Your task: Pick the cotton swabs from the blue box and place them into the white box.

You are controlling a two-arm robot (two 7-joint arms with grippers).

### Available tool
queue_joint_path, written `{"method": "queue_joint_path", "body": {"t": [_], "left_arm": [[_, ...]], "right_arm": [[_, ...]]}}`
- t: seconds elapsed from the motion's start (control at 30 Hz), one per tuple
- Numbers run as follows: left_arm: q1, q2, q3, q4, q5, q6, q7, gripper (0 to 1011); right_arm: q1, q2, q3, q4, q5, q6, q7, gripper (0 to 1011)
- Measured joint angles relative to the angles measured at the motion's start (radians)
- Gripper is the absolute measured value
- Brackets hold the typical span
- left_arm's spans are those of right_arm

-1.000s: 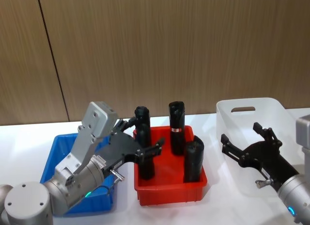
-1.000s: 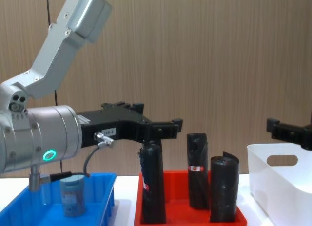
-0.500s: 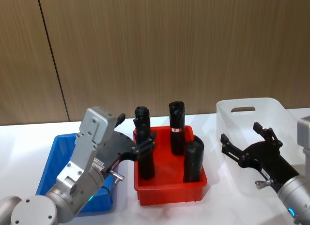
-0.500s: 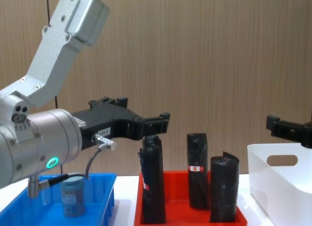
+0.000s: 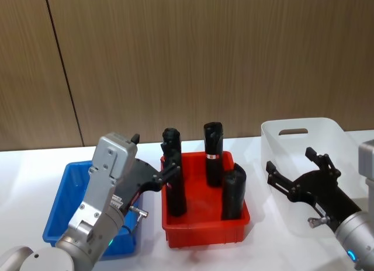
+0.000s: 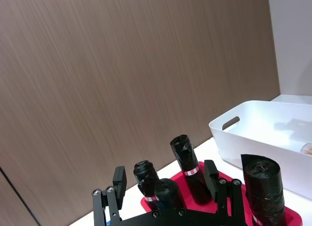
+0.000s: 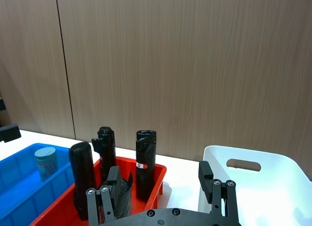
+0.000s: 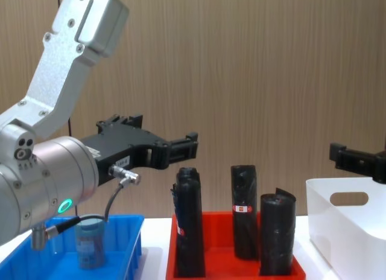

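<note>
One tub of cotton swabs upright on the floor of the blue box, below the left claw and back toward its wrist, well clear of the fingers. Pale lid on top, thin tan sticks packed inside. Seen from the right wrist view too, deep in the blue box, far off to the left of the right claw.

Left claw high over the blue box's right wall, pointing toward the red tray. Fingers spread wide, holding nothing. Ahead of the fingertips and lower down, four black rolls standing upright in that tray. Nearest roll just under the forward finger, with a clear gap between them in the chest view.

Right claw in the air over the near left part of the white box. Fingers wide apart, empty. White box beneath and beyond it, with an oval handle cut-out in the far wall. Red tray to this claw's left, between the two boxes. All three containers on the white bench.
</note>
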Motion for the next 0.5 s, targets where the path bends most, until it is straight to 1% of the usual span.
{"method": "queue_joint_path", "body": {"t": [0.33,0.5], "left_arm": [[0.001,0.0,0.0,-0.001,0.001,-0.001,0.004,1004],[0.001,0.0,0.0,-0.001,0.001,-0.001,0.005,1004]], "right_arm": [[0.0,0.0,0.0,0.0,0.0,0.001,0.002,1002],[0.002,0.001,0.002,0.002,0.0,0.006,0.014,1002]]}}
